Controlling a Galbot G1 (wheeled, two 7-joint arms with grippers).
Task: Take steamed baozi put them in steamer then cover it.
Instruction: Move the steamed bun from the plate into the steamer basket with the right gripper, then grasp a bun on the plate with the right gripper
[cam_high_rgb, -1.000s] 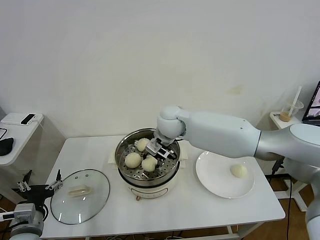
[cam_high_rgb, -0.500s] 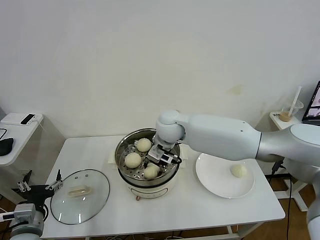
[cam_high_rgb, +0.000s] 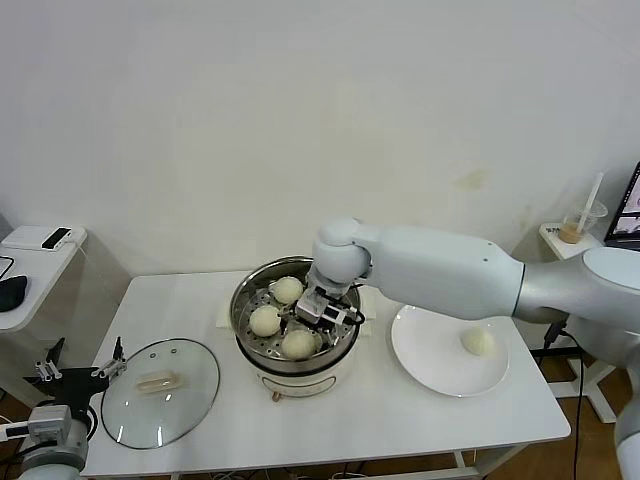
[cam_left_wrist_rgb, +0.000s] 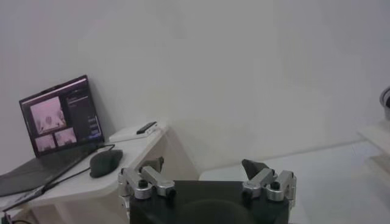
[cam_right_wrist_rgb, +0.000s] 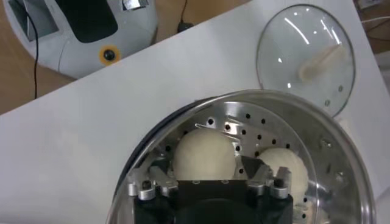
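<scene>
In steamer (cam_high_rgb: 250, 290): right claw (cam_high_rgb: 312, 322) open around baozi (cam_right_wrist_rgb: 204, 156).

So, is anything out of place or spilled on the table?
Nothing stands out. Three baozi sit on the steamer tray, one is on the plate, the lid lies flat on the table. The right gripper is open over the steamer; the left gripper waits by the lid.

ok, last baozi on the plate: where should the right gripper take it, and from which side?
Probably from straight above, with the fingers closing across the widest part of the baozi. It is round and smooth, with no edge or handle, and it sits alone on the flat white plate, so both flanks are free. The right gripper is above the steamer, beside the plate.
</scene>
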